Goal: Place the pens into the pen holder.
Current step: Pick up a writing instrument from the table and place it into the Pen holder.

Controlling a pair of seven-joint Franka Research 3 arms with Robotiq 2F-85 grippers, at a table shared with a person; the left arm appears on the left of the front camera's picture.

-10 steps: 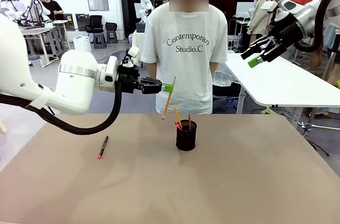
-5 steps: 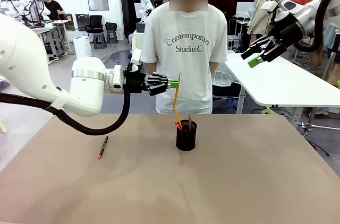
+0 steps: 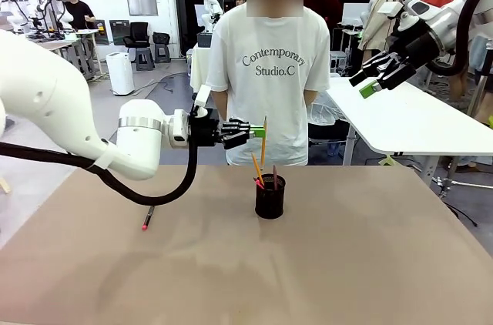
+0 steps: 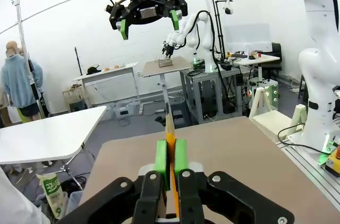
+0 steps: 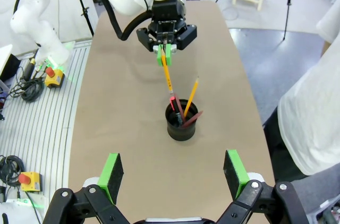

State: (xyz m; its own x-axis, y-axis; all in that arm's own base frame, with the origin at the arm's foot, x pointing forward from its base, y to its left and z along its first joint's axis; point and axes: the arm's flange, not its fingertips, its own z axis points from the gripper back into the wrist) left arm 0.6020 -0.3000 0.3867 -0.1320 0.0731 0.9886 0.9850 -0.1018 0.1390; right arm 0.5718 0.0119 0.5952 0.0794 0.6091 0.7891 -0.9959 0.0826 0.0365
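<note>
My left gripper is shut on a yellow-orange pencil, which hangs almost upright with its lower tip just above the black mesh pen holder. In the holder stand another yellow pencil and two reddish pens. A black pen with a red end lies on the table at the left, partly behind the arm's cable. In the left wrist view the green pads clamp the pencil. My right gripper hangs high at the right, open; its wrist view looks down on the pen holder and held pencil.
A person in a white T-shirt stands at the far edge behind the holder, hands not on the table. A white table stands off to the right. The brown tabletop is bare in front and to the right.
My left gripper has moved right and a little lower, towards the holder. The pencil has swung from a slant to nearly upright. The right arm has not moved.
</note>
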